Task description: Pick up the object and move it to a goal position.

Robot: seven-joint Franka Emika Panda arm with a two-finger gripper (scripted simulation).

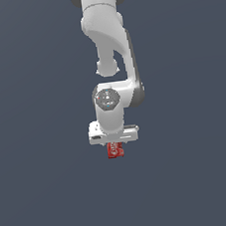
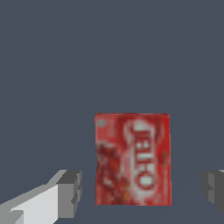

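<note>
One red box (image 2: 132, 159) w/ white lettering lies flat on the grey floor (image 2: 109, 52), directly under the gripper (image 2: 142, 190). Gripper's spread wide, holding nothing; its two fingers (image 2: 70, 192) sit either side of the box w/ gaps, not touching.
</note>
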